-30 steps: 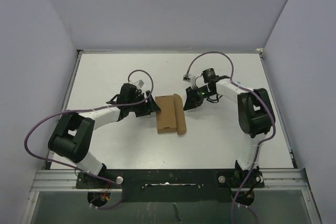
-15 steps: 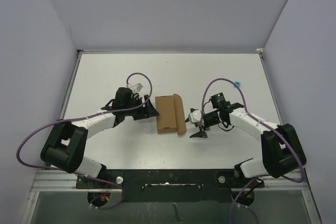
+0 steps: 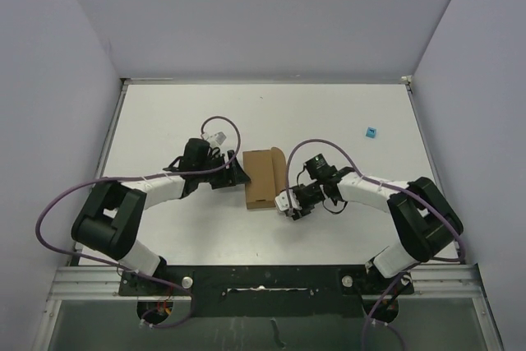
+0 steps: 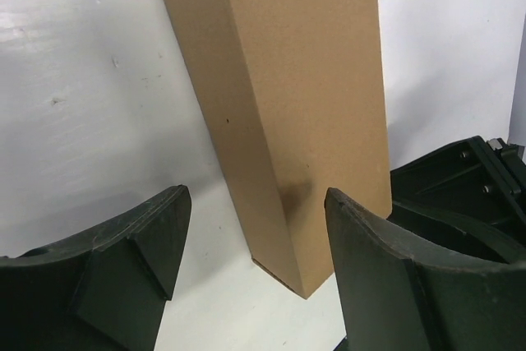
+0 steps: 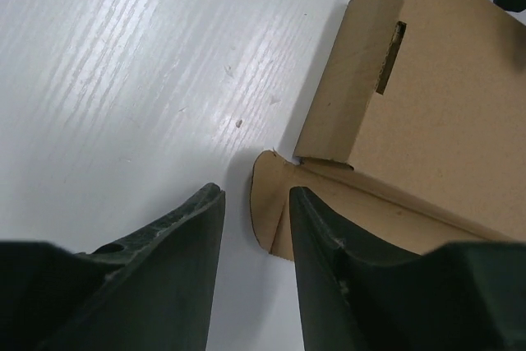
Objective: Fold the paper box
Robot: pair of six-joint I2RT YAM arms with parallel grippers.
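Centrally on the table (image 3: 164,121) lies the box (image 3: 263,177), a flap loose along its 3 o'clock side. Left gripper (image 3: 237,173) sits at its 9 o'clock, jaws wide apart; right gripper (image 3: 289,205) at 5 o'clock, jaws narrowly apart, empty.

I read no text, label, brand or number in any view, paper box (image 3: 263,175) plain brown on the faces I see, tabletop (image 3: 181,121) plain white, nothing legible on the arms
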